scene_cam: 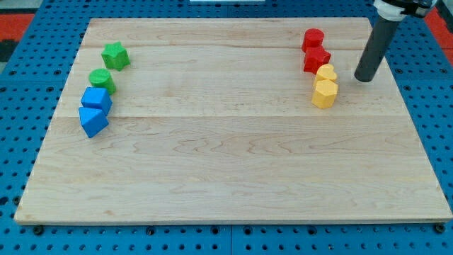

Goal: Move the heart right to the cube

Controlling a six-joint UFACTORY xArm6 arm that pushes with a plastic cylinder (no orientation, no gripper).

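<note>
A pale wooden desk (226, 163) fills the frame. We have no gripper to open or close, only a dark rod at upper right. Our tip (363, 78) rests just right of two touching yellow blocks. The upper yellow block (326, 72) seems to be the heart. The blue cube (96, 98) sits far left. The heart looks light, rigid and easy to slide, so we judge a push on its right face best.

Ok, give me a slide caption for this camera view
My tip rests on the wooden board right of lined-up red and yellow blocks; green and blue blocks sit far left.
</note>
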